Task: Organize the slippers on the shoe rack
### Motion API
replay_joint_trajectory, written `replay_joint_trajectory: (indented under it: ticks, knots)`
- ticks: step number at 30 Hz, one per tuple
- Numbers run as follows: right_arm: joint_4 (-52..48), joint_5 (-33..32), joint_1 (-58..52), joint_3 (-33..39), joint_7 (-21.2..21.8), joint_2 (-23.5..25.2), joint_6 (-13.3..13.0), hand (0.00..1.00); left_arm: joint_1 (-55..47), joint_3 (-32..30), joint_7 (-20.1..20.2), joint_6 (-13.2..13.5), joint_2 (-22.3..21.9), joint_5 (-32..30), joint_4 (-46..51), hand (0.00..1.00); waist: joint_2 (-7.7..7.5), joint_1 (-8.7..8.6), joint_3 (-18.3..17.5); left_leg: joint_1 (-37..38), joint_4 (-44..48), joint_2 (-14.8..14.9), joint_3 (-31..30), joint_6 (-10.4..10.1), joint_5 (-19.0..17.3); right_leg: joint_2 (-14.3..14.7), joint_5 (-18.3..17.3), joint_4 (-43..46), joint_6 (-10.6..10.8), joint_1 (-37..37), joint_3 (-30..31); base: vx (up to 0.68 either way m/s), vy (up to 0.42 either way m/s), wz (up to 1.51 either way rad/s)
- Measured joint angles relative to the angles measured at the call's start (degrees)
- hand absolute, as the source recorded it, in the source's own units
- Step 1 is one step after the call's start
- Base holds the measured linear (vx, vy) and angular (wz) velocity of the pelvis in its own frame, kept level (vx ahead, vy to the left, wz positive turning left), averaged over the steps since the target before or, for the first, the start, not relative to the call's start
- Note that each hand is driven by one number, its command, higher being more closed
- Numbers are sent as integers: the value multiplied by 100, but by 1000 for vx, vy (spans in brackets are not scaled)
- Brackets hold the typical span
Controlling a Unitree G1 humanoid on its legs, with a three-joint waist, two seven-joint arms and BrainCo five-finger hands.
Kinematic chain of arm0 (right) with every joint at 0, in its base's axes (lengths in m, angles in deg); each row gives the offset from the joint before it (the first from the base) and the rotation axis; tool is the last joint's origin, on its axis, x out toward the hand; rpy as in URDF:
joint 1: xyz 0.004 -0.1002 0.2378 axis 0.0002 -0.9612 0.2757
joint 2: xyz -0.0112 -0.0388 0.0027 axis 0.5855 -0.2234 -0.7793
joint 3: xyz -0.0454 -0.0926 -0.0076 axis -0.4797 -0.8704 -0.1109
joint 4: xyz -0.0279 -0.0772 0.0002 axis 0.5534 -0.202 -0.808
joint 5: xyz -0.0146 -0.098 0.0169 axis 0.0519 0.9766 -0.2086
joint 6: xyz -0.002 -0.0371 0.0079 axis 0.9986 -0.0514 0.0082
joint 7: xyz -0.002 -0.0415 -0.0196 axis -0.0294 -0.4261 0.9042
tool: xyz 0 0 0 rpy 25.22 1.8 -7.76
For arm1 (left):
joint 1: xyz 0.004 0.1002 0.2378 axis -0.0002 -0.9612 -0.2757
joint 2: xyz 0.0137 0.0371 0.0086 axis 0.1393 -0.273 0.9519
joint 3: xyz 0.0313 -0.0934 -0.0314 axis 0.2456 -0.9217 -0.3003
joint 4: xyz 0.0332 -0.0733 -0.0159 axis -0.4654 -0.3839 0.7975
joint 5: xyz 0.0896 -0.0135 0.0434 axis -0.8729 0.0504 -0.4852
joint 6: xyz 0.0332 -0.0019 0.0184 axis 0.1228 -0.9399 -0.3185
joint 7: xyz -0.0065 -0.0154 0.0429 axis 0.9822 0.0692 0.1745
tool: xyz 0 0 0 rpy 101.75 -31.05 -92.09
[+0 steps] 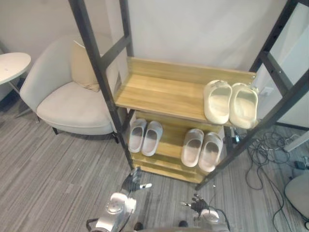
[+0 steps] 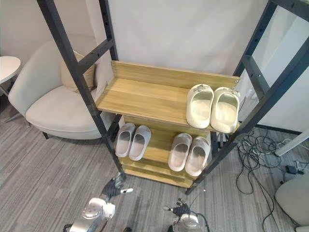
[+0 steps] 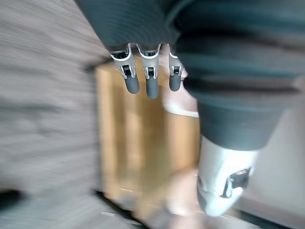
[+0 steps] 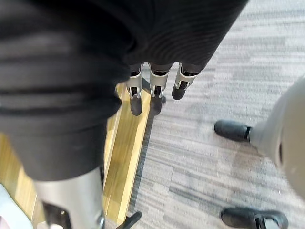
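Shoe rack (image 1: 164, 94): black metal frame, three wooden shelves, set against a pale wall.
- Upper shelf: one cream pair of slippers (image 1: 218, 101) is placed at the right end, side by side and touching. The rest of that shelf is bare wood.
- Middle shelf: a white pair (image 1: 137, 135) is seen left of centre and a beige pair (image 1: 193, 147) to its right, with a gap between the pairs.

Surroundings: a pale armchair (image 1: 67, 104) with a cushion (image 1: 84, 67) is parked just left of the rack. A round white side table (image 1: 12, 65) is seen further left. Loose cables (image 1: 268, 154) are spread on the grey floor (image 1: 48, 179) right of the rack.

Obstructions: the slanted front posts of the frame (image 1: 101, 77) are crossed in front of the shelves. The right post passes close by the cream pair.

Left hand (image 1: 133, 182): hung low in front of the rack's bottom edge. The fingers (image 3: 151, 81) are held straight, nothing is gripped or touched.

Right hand (image 1: 198, 205): held low over the floor, right of the left hand. The fingers (image 4: 156, 90) are straight and nothing is held.
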Motion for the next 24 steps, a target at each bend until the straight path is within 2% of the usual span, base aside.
replay_joint_trajectory:
  ticks: [5,12,13,14,15,16,18,19,20,21,22,23,24]
  knots:
    - [-9,-13,-283,99,51,-145,-103,0,4,-551,-296,-56,-73,-397,-867,0,26,-67,53,205,1,12,74,-33,-51,7,-50,0,13,153,51,-16,-4,-8]
    - [-17,127,-316,258,86,-271,-186,0,3,-623,-383,-111,-213,-503,-961,0,69,-92,90,219,20,33,187,-72,-129,8,-127,88,9,105,125,-39,-8,-8]
    - [-22,156,-287,278,95,-272,-194,0,5,-643,-392,-110,-250,-503,-961,0,63,-91,112,162,128,42,196,-34,-208,-67,-369,572,13,-134,178,-32,7,-3]
    - [-26,174,-180,280,95,-268,-202,0,7,-636,-387,-109,-268,-504,-962,0,47,-94,252,156,238,-10,187,0,-282,-245,-769,1353,44,-400,214,-45,10,6]
    - [-31,183,-157,279,95,-256,-211,0,19,-632,-377,-107,-255,-518,-954,0,-14,-115,298,154,283,-80,159,24,-326,-378,-1000,1772,101,-544,220,-40,7,32]
    - [-29,221,-142,279,96,-239,-210,0,48,-626,-379,-111,-239,-529,-956,0,-59,-134,335,154,330,-209,6,53,-360,-585,-1308,2314,178,-693,217,1,-22,53]
    - [-28,226,-138,274,98,-226,-209,0,74,-596,-384,-111,-242,-529,-952,0,-104,-147,358,153,353,-298,-172,70,-372,-717,-1441,2689,210,-746,292,39,-34,63]
    - [-31,225,-89,276,104,-227,-209,0,150,-580,-390,-117,-246,-530,-953,0,-143,-150,432,143,436,-316,-418,75,-398,-718,-1476,2983,202,-742,610,45,-42,118]
    - [-46,217,-76,287,104,-230,-224,0,216,-576,-389,-117,-247,-534,-950,0,-68,-213,483,31,533,-309,-801,58,-385,-638,-1461,3228,145,-755,966,58,-54,133]
    - [-44,218,-76,286,104,-238,-225,0,231,-574,-390,-117,-247,-537,-945,0,-64,-240,486,4,536,-305,-911,44,-374,-608,-1459,3286,119,-756,1050,40,-64,162]
    - [-39,218,-101,285,103,-247,-224,0,262,-556,-392,-106,-241,-547,-899,0,-48,-300,491,-114,545,-288,-1360,-12,-287,-490,-1494,3462,-67,-778,1317,38,-72,143]
    - [-44,214,-85,288,100,-241,-230,0,298,-537,-393,-105,-251,-547,-894,0,-37,-326,479,-229,571,-262,-1649,-37,-179,-352,-1677,3343,-187,-826,1516,56,-174,234]
    - [-47,217,-73,289,88,-224,-245,0,451,-537,-399,-98,-210,-549,-918,0,-97,-347,467,-590,599,-362,-2196,-175,11,-132,-1768,2424,-164,-552,1806,45,-173,208]
